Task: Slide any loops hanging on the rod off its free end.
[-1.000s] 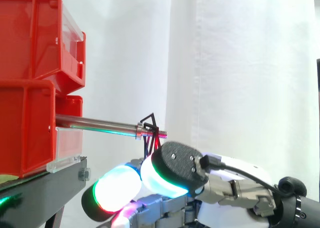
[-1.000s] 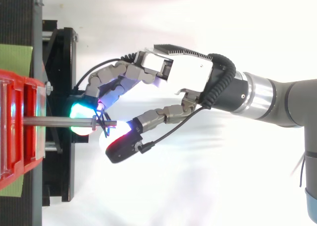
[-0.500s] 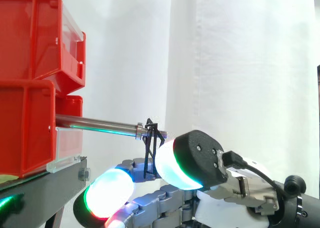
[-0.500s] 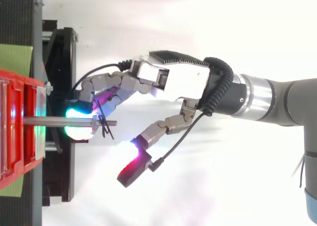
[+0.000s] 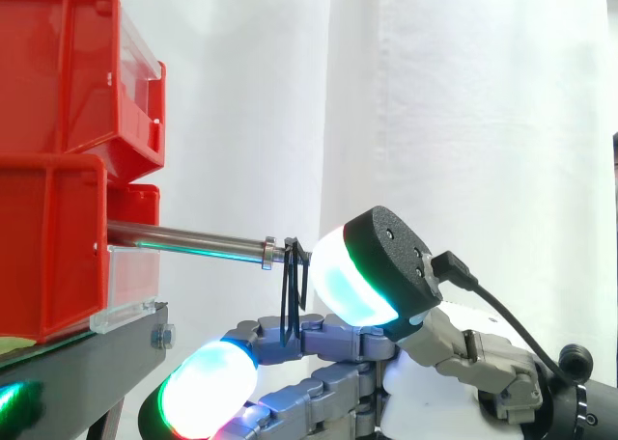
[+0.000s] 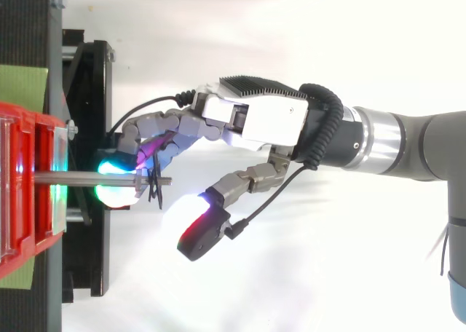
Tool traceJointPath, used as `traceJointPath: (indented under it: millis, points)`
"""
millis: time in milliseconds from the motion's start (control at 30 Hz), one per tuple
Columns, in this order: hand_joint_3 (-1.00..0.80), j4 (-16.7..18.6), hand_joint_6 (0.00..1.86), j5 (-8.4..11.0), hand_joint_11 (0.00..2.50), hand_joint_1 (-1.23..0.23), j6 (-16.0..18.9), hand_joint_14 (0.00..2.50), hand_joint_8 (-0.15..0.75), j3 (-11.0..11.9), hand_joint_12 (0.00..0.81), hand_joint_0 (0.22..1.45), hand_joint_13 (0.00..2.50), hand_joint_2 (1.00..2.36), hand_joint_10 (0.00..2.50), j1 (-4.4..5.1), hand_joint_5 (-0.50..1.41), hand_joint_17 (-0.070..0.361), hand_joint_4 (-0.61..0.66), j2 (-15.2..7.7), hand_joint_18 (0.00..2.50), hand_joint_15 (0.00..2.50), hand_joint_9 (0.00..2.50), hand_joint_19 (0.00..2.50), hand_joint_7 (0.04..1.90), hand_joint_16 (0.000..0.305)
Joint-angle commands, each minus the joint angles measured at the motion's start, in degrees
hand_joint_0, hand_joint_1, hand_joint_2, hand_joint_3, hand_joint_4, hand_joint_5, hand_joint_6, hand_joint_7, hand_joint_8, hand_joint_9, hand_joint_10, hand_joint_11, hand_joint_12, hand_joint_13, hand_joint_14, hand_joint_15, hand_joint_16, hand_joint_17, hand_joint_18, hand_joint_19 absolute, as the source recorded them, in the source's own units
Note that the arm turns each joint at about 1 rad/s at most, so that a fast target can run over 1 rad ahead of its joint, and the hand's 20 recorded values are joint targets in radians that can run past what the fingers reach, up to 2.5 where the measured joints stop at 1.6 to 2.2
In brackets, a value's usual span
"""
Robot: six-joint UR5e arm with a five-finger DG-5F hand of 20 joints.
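A: Hand state?

B: The hand point(image 6: 255, 121) is spread. The fingers point(image 6: 149, 124) are gently bent and reach toward the black stand point(image 5: 87, 363). The thumb point(image 6: 206, 230) is held well away from them, so nothing is clamped between thumb and fingers.

A: Where are the loops?

B: The black loops point(image 5: 290, 295) hang on the rod point(image 5: 183, 238) at its free end, just past the small collar. From above they sit on the threaded tip point(image 6: 155, 188). In the side view their lower ends come down to the fingers lying under the rod. I cannot tell whether they touch.

A: Pose?

B: The arm point(image 6: 422, 146) comes in level from the right, with the hand lying below the rod's height. One glowing fingertip point(image 6: 115, 183) sits under the rod, close to the stand's edge. From the side, the thumb's big pad point(image 5: 372, 271) stands up just beside the rod's tip, glowing face toward it.

A: Edges and room?

B: The rod's fixed end goes into the lower of the red bins point(image 5: 58, 73). From above, the thumb's pad lies to one side of the rod's line, and beyond the tip along that line are the thumb's grey links. The white curtain point(image 5: 463, 122) hangs behind.
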Motion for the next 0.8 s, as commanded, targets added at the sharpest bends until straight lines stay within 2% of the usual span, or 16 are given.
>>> traceJointPath:
  millis: [0, 133, 267, 500, 567, 767]
  points:
    - [-0.50, -0.6, 0.50, -1.51, 0.28, -0.46, -0.1, 0.01, 0.272, 0.0, 0.346, 0.50, 0.71, 1.00, 0.01, -0.29, -0.13, 0.109, 0.21, -0.1, 0.79, 0.23, 0.83, 0.56, 0.99, 0.048]
    - [-0.50, -2.3, 0.50, -3.53, 0.29, -0.51, -0.2, 0.01, 0.265, 0.0, 0.335, 0.53, 0.70, 1.00, 0.01, -0.56, -0.13, 0.104, 0.20, 0.0, 0.77, 0.23, 0.82, 0.56, 1.00, 0.046]
    - [-0.50, -2.5, 0.50, -3.80, 0.29, -0.55, -0.2, 0.01, 0.257, 0.0, 0.329, 0.57, 0.70, 1.00, 0.01, -0.73, -0.12, 0.100, 0.19, 0.0, 0.76, 0.24, 0.82, 0.57, 1.07, 0.044]
    - [-0.50, -2.7, 0.50, -4.15, 0.30, -0.53, -0.3, 0.01, 0.258, 0.0, 0.328, 0.57, 0.71, 1.00, 0.01, -1.35, -0.12, 0.100, 0.19, 1.0, 0.76, 0.24, 0.83, 0.57, 1.08, 0.045]
    - [-0.50, -3.1, 0.50, -4.85, 0.30, -0.53, -0.3, 0.01, 0.261, 0.0, 0.330, 0.57, 0.71, 1.00, 0.01, -1.70, -0.12, 0.100, 0.20, 1.6, 0.77, 0.24, 0.83, 0.57, 1.09, 0.045]
    - [-0.49, -3.1, 0.50, -5.38, 0.30, -0.56, -0.3, 0.01, 0.260, 0.0, 0.328, 0.59, 0.71, 1.00, 0.01, -2.05, -0.11, 0.099, 0.19, 1.7, 0.77, 0.23, 0.84, 0.57, 1.13, 0.044]
